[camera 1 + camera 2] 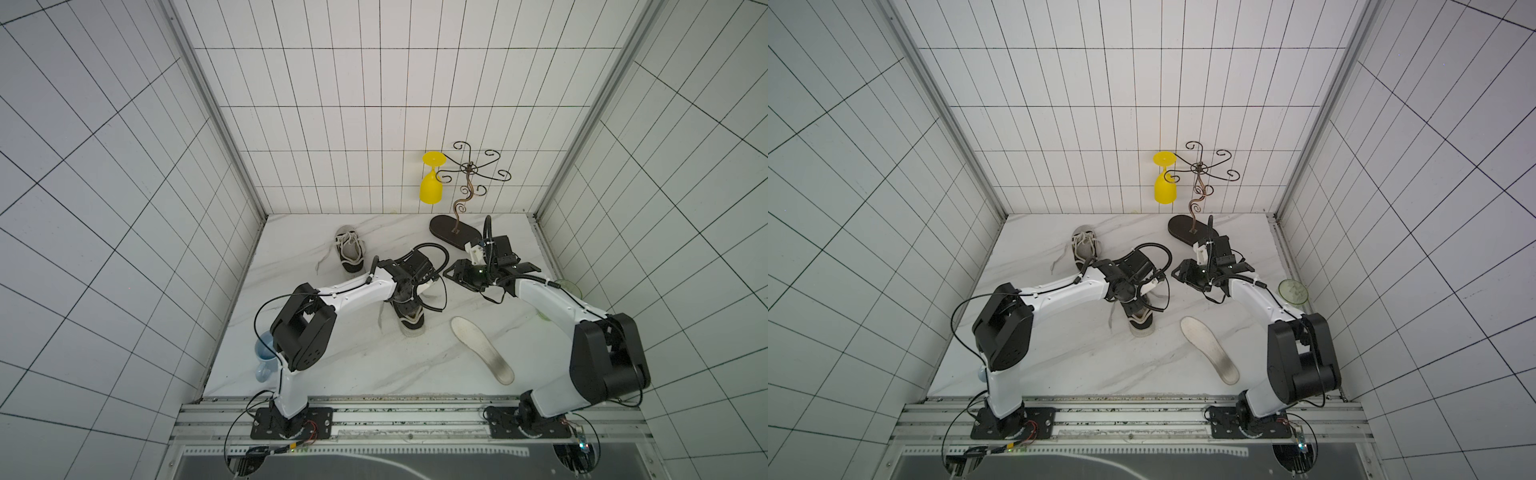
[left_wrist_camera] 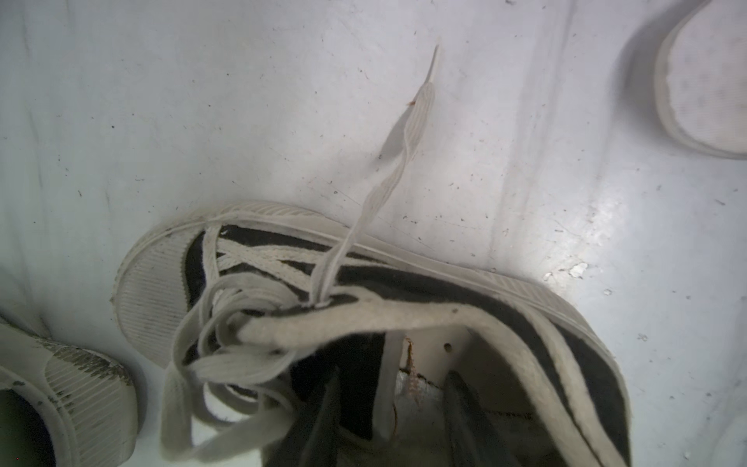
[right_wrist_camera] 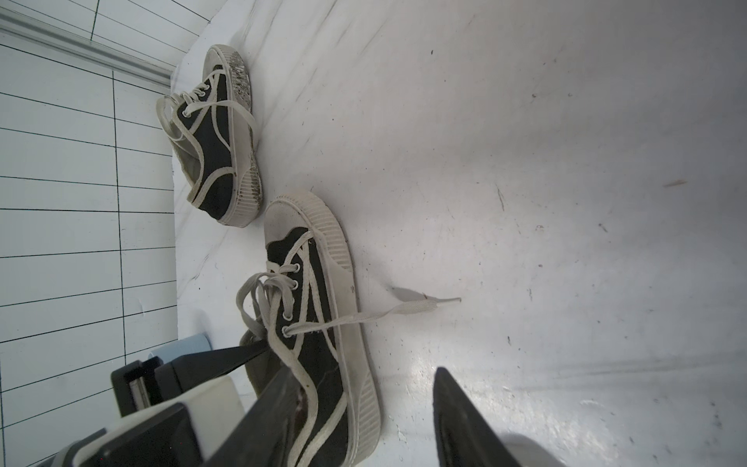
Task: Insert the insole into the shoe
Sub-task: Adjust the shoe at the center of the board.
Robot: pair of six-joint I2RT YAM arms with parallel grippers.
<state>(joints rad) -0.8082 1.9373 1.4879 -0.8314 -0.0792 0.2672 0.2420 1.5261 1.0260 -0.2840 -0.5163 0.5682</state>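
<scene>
Layout as I view it from above: the shoe (image 1: 411,323) lies at the centre of the table (image 1: 353,365); a second shoe (image 1: 350,249) behind it, leftward; the insole (image 1: 482,349) to its right, nearer the front; rack (image 1: 446,232) back right; mug (image 1: 262,359) front left.

In both top views you look down from high up and see the whole white marble table (image 1: 353,365). Your left wrist camera sits very close above the black canvas shoe with white laces (image 2: 404,279). Your right wrist camera looks low along the table and shows that same shoe.
</scene>
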